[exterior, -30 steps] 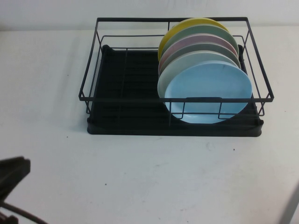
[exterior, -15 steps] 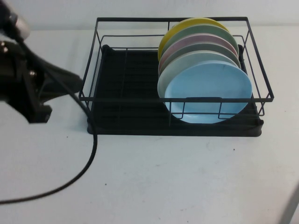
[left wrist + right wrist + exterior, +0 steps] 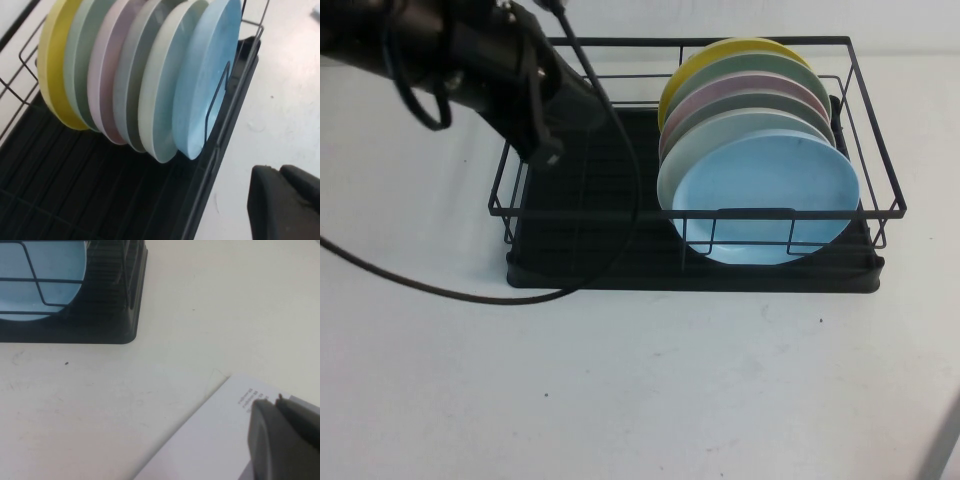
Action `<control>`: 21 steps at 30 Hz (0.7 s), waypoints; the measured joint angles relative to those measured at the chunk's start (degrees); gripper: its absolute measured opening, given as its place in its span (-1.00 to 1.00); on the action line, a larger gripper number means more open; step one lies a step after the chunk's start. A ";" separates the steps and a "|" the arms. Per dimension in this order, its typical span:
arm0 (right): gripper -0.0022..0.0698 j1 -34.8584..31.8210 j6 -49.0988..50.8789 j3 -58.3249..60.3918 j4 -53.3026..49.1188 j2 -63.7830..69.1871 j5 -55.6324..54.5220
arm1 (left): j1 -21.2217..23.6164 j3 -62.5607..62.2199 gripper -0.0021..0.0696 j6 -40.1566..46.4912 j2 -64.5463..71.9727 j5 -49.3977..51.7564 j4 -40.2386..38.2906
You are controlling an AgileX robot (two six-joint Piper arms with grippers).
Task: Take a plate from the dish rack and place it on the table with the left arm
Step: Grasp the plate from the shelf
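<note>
Left arm [image 3: 470,60] swung over dish rack [image 3: 560,200].

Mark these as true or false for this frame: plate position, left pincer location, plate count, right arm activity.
1. The light blue plate stands at the front of the row in the dish rack. True.
2. The left pincer is clamped on the light blue plate. False: it is clear of every plate, with the left arm over the rack's empty left side.
3. The rack holds only two plates. False: six stand in it, the yellow plate rearmost.
4. The right pincer is away from the rack, over white paper on the table. True.
</note>
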 joint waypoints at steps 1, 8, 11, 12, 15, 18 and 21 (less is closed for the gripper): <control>-0.99 0.00 0.00 0.00 0.00 0.00 0.00 | -0.77 -0.93 -0.95 -0.25 1.09 -0.26 0.89; -0.99 0.00 0.00 0.00 0.00 0.00 0.00 | -6.26 -5.51 -0.40 -1.12 9.46 -3.53 2.89; -0.99 0.00 0.00 0.00 0.00 0.00 0.00 | -9.67 -6.83 -0.04 -1.12 12.56 -6.67 4.44; -0.99 0.00 0.00 0.00 0.00 0.00 0.00 | -10.78 -7.28 0.03 -1.12 13.61 -8.04 4.90; -0.99 0.00 0.00 0.00 0.00 0.00 0.00 | -13.47 -8.26 0.12 -1.12 16.46 -11.68 5.51; -0.99 0.00 0.00 0.00 0.00 0.00 0.00 | -15.27 -9.22 0.15 -1.12 19.06 -15.20 5.80; -0.99 0.00 0.00 0.00 0.00 0.00 0.00 | -16.17 -9.87 0.16 -1.12 20.88 -17.58 5.80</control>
